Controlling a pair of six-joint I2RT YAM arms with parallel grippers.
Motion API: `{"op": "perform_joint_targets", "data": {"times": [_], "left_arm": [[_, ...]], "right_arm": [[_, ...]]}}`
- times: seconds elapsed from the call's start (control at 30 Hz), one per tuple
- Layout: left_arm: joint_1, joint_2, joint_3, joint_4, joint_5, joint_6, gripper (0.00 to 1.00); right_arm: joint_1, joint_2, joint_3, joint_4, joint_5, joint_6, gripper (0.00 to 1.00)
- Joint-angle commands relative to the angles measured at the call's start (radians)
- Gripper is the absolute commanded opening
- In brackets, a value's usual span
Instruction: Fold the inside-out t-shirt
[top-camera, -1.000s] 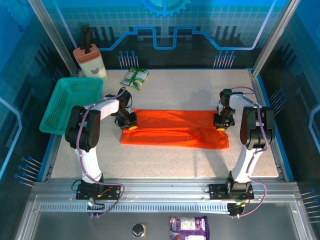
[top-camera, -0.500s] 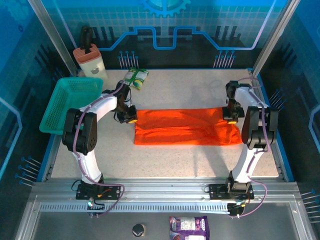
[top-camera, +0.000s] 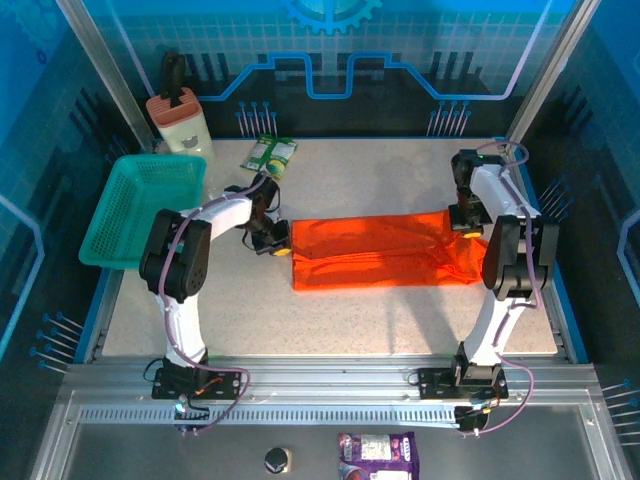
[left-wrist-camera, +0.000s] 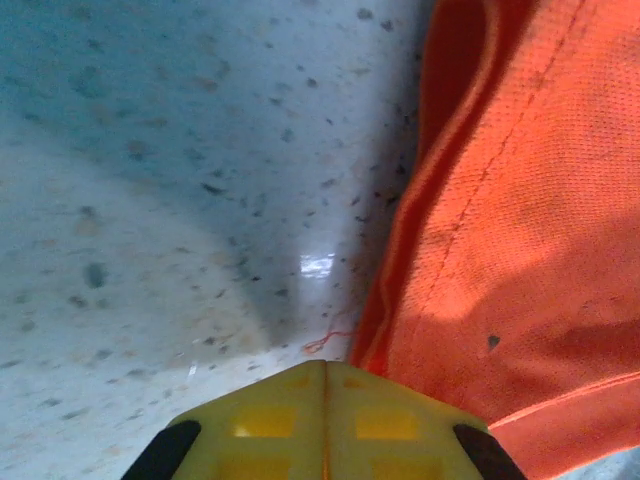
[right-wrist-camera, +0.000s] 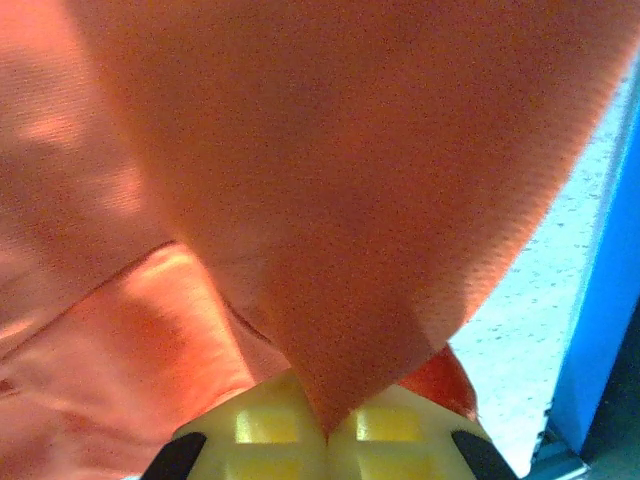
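Note:
The inside-out t-shirt (top-camera: 385, 250), bright orange-red, lies as a long folded band across the middle of the table. My left gripper (top-camera: 280, 248) sits at its left end. In the left wrist view its yellow jaws (left-wrist-camera: 325, 368) are pressed shut, and the t-shirt's hemmed edge (left-wrist-camera: 520, 230) runs right beside the right finger, with no cloth seen between the tips. My right gripper (top-camera: 462, 222) is at the band's far right corner. In the right wrist view the right gripper (right-wrist-camera: 328, 432) is shut on a fold of the t-shirt (right-wrist-camera: 350, 150), which fans out from the jaw tips.
A teal mesh basket (top-camera: 140, 205) stands at the table's left edge, a beige block holder (top-camera: 180, 122) behind it. A green packet (top-camera: 270, 155) lies at the back. A blue frame post (right-wrist-camera: 610, 300) stands close to the right gripper. A purple packet (top-camera: 378, 452) lies below the table edge.
Both grippers have moved to the right and the t-shirt has slid right with them. The band's right end now reaches close to the table's right side.

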Motion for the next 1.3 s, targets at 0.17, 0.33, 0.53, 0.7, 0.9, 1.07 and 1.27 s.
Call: {"op": "perform_joint_targets", "data": {"times": [0.17, 0.33, 0.53, 0.7, 0.9, 1.07, 1.27], "left_arm": [[-0.009, 0.015, -0.052, 0.059, 0.045, -0.042, 0.06], [-0.009, 0.011, -0.079, 0.078, 0.049, -0.046, 0.06], [-0.009, 0.009, -0.098, 0.094, 0.046, -0.048, 0.06], [-0.009, 0.015, -0.102, 0.101, 0.049, -0.047, 0.06], [-0.009, 0.020, -0.112, 0.114, 0.049, -0.046, 0.06], [-0.011, 0.021, -0.125, 0.126, 0.049, -0.048, 0.06], [-0.010, 0.020, -0.132, 0.131, 0.048, -0.046, 0.06]], "right_arm": [[0.154, -0.091, -0.001, -0.041, -0.296, 0.071, 0.00], [0.255, -0.086, 0.002, -0.027, -0.379, 0.118, 0.00], [0.379, -0.046, 0.047, -0.003, -0.450, 0.193, 0.00], [0.488, 0.017, 0.145, 0.024, -0.512, 0.259, 0.00], [0.613, 0.153, 0.307, 0.059, -0.588, 0.316, 0.00], [0.672, 0.294, 0.450, 0.035, -0.625, 0.317, 0.00], [0.699, 0.361, 0.519, 0.032, -0.652, 0.320, 0.00]]}}
